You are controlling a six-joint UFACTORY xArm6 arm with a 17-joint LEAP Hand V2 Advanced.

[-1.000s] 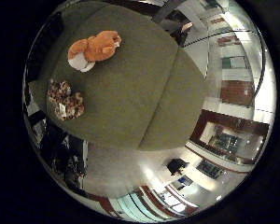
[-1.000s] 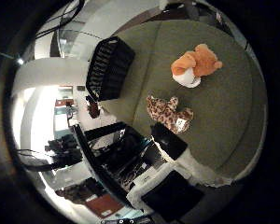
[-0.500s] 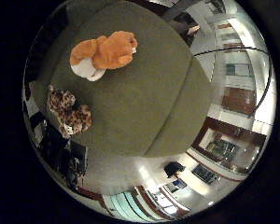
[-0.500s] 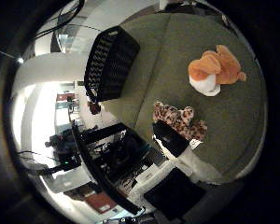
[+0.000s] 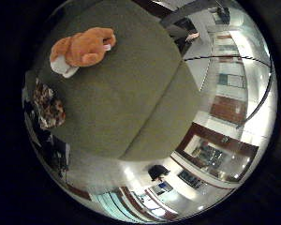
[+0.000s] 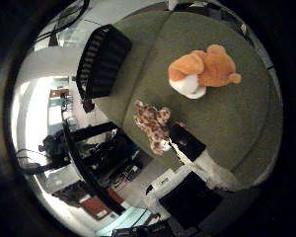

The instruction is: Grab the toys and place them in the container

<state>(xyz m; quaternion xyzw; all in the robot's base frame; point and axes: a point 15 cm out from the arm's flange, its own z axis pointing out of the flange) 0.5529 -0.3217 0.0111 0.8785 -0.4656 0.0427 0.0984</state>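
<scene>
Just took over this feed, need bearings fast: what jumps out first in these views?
The orange plush bear lies out on the green cloth-covered table, brightest thing in sight. A spotted leopard-print plush lies near the table's edge, apart from the bear. A black slatted container stands at another edge, with no toy visible in it.

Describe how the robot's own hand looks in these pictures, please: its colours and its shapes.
Only a little of the hand shows, in the thumb side view: boxy black blocks joined by a white piece, the white one with soft, uneven edges. No markings can be made out. The little finger side view shows nothing of it clearly.
</scene>
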